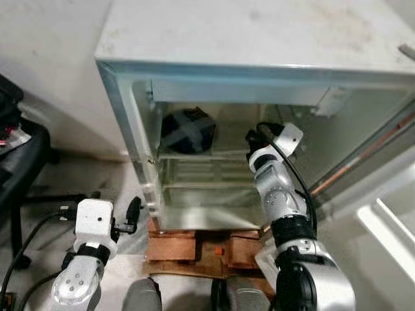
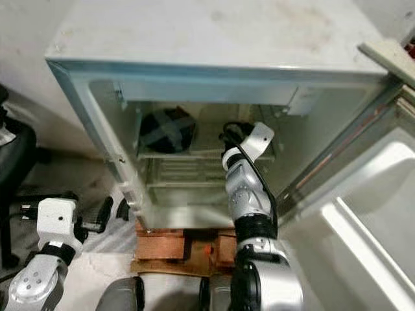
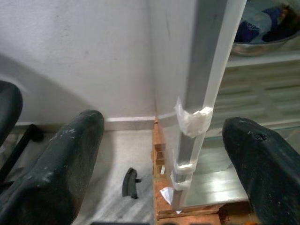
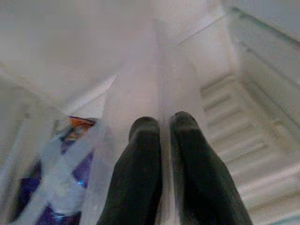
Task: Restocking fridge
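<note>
Head views, fridge (image 1: 259,32): a small white fridge with a scuffed, stained top, standing on a low wooden platform (image 1: 194,249) on the floor. Its door (image 2: 363,214) is swung wide open on the robot's right.

Head views, inside: clear shelves (image 1: 201,172). On the upper shelf, toward the left, sits a dark round item (image 1: 187,129) crossed by lighter bands, wrapped in plastic.

Head views, right arm: the silver arm reaches forward into the fridge at the right side of the shelves, its wrist at upper-shelf level, well apart from the dark item.

Head views, left arm: held low outside the fridge, beside its left front corner, with its black fingers pointing toward that corner.

Head views, surroundings: a black chair (image 1: 16,162) stands at the far left by the wall.

Left wrist view, left gripper (image 3: 164,164): the two black fingers stand wide apart, nothing between them. Ahead is the fridge's left front edge (image 3: 206,93), patched with bits of white tape. Beyond it a metal bowl (image 3: 262,42) holding a dark blue wrapped item rests on a shelf. A small black piece (image 3: 131,183) lies on the floor near the platform.

Right wrist view, right gripper (image 4: 164,126): the two black fingers are pressed close together, a thin, clear plastic thing held between them, aimed into the white interior. A blurred purple and orange packet (image 4: 61,178) under clear plastic lies off to one side.
</note>
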Controlling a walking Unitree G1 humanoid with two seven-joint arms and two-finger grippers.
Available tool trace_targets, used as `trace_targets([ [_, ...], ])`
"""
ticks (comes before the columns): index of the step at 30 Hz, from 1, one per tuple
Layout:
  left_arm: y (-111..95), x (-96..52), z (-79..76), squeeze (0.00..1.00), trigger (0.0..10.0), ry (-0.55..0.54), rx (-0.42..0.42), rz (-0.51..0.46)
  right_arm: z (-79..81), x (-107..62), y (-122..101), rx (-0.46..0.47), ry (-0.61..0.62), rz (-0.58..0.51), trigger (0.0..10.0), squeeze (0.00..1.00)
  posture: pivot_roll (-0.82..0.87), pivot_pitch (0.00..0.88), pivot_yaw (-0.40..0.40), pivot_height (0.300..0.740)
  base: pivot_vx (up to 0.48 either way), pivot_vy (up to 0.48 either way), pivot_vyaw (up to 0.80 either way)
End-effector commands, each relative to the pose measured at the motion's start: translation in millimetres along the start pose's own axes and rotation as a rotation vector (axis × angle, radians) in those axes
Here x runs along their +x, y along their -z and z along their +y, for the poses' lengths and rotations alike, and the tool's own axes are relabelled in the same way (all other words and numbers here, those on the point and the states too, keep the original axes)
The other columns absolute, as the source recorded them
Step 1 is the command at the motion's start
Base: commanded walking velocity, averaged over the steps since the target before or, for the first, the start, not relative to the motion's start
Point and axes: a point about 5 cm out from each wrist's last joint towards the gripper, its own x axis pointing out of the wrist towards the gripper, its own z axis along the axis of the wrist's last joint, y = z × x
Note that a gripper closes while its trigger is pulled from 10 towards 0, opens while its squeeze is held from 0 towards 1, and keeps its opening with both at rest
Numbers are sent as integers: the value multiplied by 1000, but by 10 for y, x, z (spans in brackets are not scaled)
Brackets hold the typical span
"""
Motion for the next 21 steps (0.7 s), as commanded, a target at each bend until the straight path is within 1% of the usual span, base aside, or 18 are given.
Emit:
trace_targets([
  [1, 14, -22, 2, 0, 10000, -10, 8, 15, 92, 39, 69, 47, -8, 19, 10000, 0, 189, 182, -89, 740, 0, 0, 0],
  [3, 12, -18, -2, 0, 10000, -13, 8, 16, 188, 108, 35, 97, -8, 13, 10000, 0, 200, 184, -97, 740, 0, 0, 0],
  [4, 11, -18, -5, 0, 10000, -15, 8, 16, 210, 131, 24, 98, -10, 11, 10000, 0, 202, 184, -98, 740, 0, 0, 0],
  [7, 7, -24, -6, 0, 10000, -22, 6, 14, 223, 168, 6, 84, 7, 10, 10000, 0, 211, 188, -104, 740, 0, 0, 0],
  [10, 6, -38, -3, 0, 10000, -30, 4, 16, 179, 190, -15, 62, 43, 3, 10000, 0, 213, 192, -107, 740, 0, 0, 0],
  [11, 6, -39, -4, 0, 10000, -31, 3, 15, 157, 196, -31, 57, 58, -3, 10000, 200, 214, 193, -108, 740, 0, 0, 0],
  [12, 6, -39, -5, 0, 10000, -31, 2, 16, 140, 202, -50, 61, 64, -9, 10000, 1000, 214, 193, -108, 740, 0, 0, 0],
  [18, 4, -28, -7, 0, 10000, -30, 1, 17, 49, 241, -181, 71, 130, -42, 10000, 1000, 216, 193, -108, 740, 0, 0, 0],
  [21, 6, -20, -7, 0, 10000, -29, 1, 16, 40, 254, -229, 71, 128, -56, 10000, 1000, 217, 191, -110, 740, 0, 0, 0],
])
